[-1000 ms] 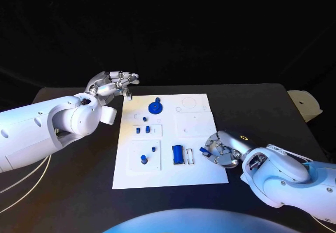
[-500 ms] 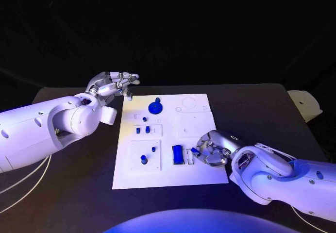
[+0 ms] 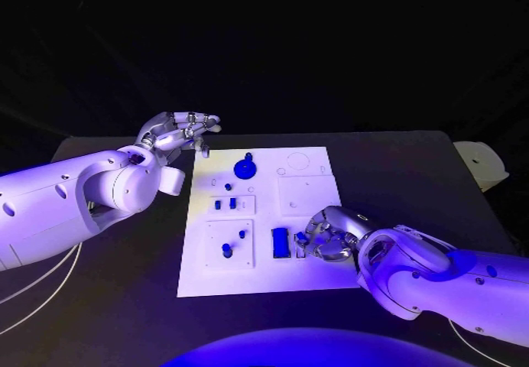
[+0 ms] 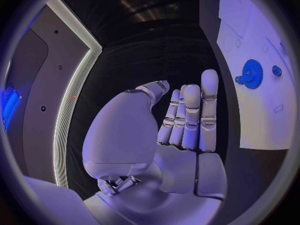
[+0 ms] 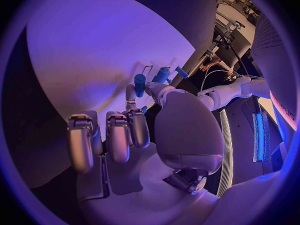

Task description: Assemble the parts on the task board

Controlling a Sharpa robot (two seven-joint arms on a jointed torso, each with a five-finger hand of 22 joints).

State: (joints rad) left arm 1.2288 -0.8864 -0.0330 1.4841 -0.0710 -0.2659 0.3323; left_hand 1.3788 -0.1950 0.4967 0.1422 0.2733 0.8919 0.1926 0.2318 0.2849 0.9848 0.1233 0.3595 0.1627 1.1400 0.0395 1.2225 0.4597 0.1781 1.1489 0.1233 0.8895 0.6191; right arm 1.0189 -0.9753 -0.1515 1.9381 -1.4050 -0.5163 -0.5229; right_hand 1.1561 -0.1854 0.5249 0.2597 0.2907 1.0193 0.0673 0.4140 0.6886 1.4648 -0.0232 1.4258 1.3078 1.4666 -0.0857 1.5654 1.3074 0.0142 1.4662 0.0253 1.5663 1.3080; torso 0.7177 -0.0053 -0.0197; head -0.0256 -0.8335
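The white task board (image 3: 314, 195) lies mid-table. On it are a blue gear (image 3: 245, 167) (image 4: 252, 74), small blue pegs (image 3: 228, 186) (image 3: 227, 250) and a blue block (image 3: 280, 242). My right hand (image 3: 329, 237) hovers low over the board's near right part, just right of the block. It pinches a small blue part (image 5: 140, 85) between thumb and a finger. My left hand (image 3: 176, 134) (image 4: 187, 120) is raised beyond the board's far left corner, fingers straight and side by side, holding nothing.
A pale round object (image 3: 481, 164) sits at the table's right edge. Thin cables (image 3: 33, 290) hang below my left arm. Two small blue pieces (image 3: 225, 204) stand in a raised square on the board's left column.
My right hand has moved slightly left with the small blue part, ending beside the blue block. The left hand has stayed where it was.
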